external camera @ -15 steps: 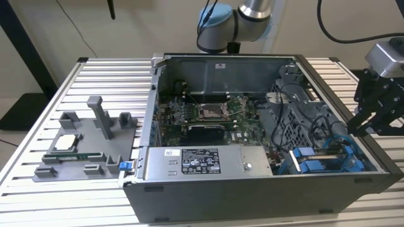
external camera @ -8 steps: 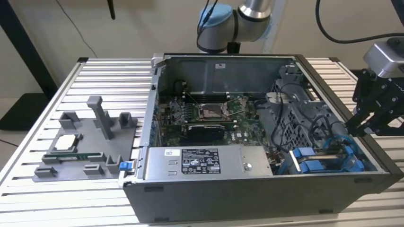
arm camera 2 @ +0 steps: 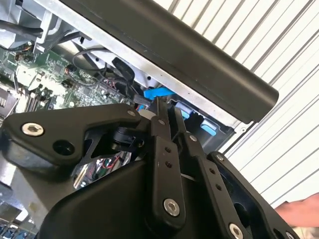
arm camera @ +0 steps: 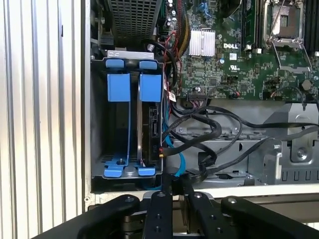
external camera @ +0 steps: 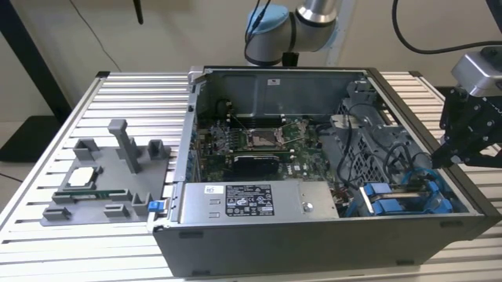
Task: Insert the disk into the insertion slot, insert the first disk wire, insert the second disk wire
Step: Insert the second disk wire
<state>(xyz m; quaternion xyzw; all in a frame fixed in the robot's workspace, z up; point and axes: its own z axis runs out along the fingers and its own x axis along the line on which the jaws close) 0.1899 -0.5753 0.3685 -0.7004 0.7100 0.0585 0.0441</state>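
The disk [arm camera: 151,127] is seated on edge in the drive-cage slot [arm camera: 130,54]. The gripper [arm camera: 177,183], closed narrow, is poised by the blue wire [arm camera: 175,155]; the crowded black cables [arm camera: 212,133] could be snagged.

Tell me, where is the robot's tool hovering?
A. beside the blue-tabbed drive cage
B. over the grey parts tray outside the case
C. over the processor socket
A: in the exterior view the tool hangs at the case edge beside the drive cage with blue tabs.
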